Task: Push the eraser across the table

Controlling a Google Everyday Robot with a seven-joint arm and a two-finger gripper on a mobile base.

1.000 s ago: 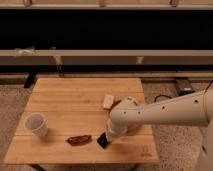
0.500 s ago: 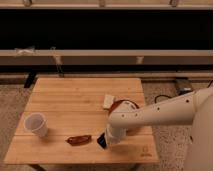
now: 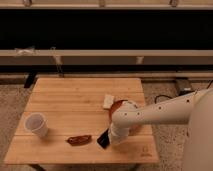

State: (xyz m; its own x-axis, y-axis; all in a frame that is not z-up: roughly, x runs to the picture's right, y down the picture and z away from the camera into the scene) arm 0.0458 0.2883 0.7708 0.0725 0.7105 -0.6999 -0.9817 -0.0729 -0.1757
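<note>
Your gripper (image 3: pixel 112 137) sits low over the front part of the desk (image 3: pixel 75 97), at the end of the white arm (image 3: pixel 155 114) that reaches in from the right. Whether it is spread or pressed together cannot be told from this view, so count on neither. The eraser (image 3: pixel 103 139) lies just at its left side, near the front edge. It looks to be touching the gripper or nearly so, and it is tilted rather than square to the planks. Because of that tilt, put your contact behind the middle of the eraser's long side; a push on one end will likely spin it out from under you. Stay low enough that the gripper does not ride over the flat block, and move slowly and steadily. The brown oblong (image 3: pixel 79 140) lies just left of the eraser, so a straight leftward push would probably run into it. The cup (image 3: pixel 37 124) stands well beyond that, near the left edge. The white block (image 3: pixel 108 101) lies behind the gripper, toward mid-desk. Angling the push back and to the left, between the oblong and the white block, seems the safest line. It also takes the eraser away from the front edge, where it could drop off.
</note>
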